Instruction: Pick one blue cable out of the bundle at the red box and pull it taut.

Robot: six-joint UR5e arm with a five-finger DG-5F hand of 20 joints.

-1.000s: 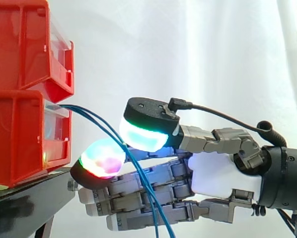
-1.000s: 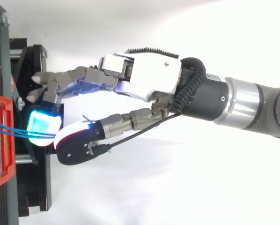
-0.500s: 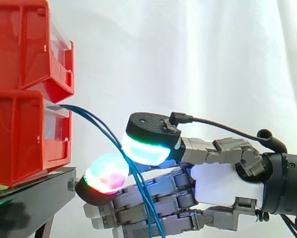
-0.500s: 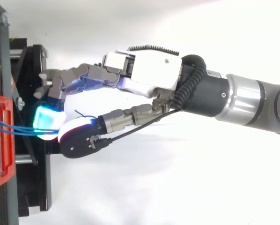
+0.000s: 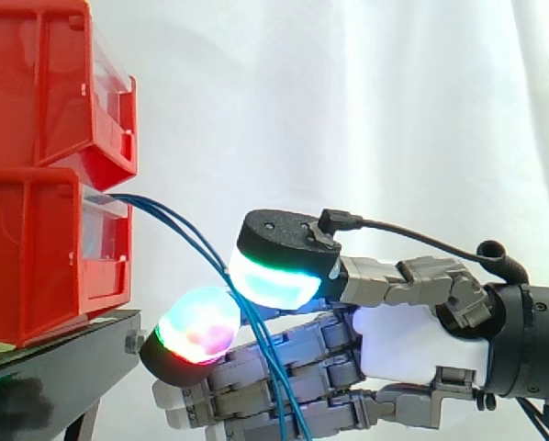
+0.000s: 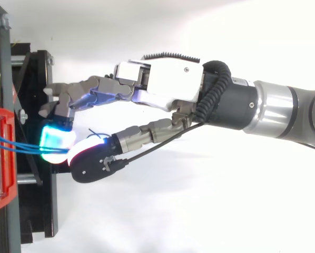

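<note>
Closely beside red box [image 5: 45, 248], robot hand [image 5: 412, 338] pinches cables [image 5: 178, 223].

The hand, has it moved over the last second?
Yes: in the side view the hand sits lower against the red box and slightly farther from it.

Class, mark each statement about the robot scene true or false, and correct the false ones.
1. The blue cables come out of the lower red bin. True.
2. The cables are stretched straight and taut. False: they sag in a curve down past the hand.
3. The cables run between the hand's glowing pads, which are closed on them. True.
4. In the side view the arm enters from the left. False: it enters from the right.
5. The bin sits on a black stand. True.
</note>
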